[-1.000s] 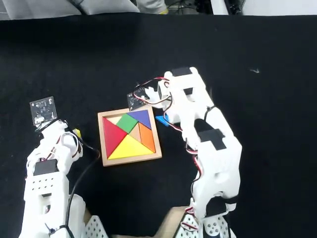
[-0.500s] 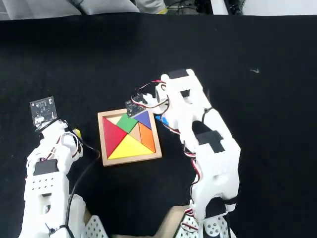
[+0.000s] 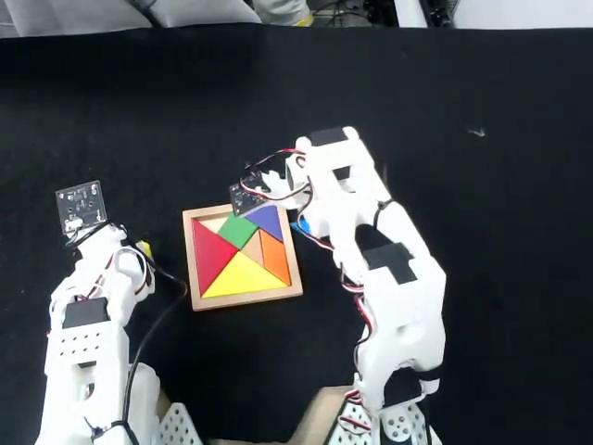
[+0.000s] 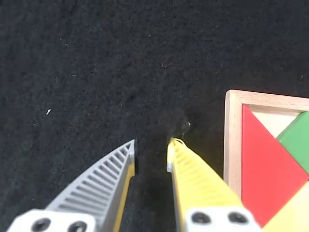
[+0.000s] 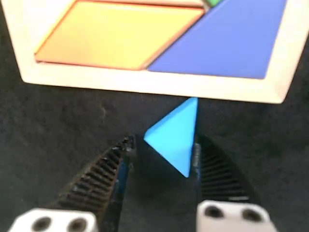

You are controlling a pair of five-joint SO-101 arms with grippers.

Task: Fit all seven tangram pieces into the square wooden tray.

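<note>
Fingers of the left tool, one grey and one yellow, stood slightly spread over the black surface, with bare cloth showing in the gap. This tool sat near the left rim of the square wooden tray without touching it. A black cable from the left arm curved in just beside that rim.

Inside the tray lay a red triangle, a yellow triangle, a green square, an orange parallelogram and a dark blue triangle. Pale wood showed at the far left corner.

Black cloth ran well beyond the tray toward the far edge and the right side. A light blue triangle lay on the cloth just outside the right rim, one corner reaching it; contact could not be confirmed. The right tool straddled this piece with fingers spread: one touched its edge, the other stood just off its corner. The right arm overhung the cloth beside that rim.
</note>
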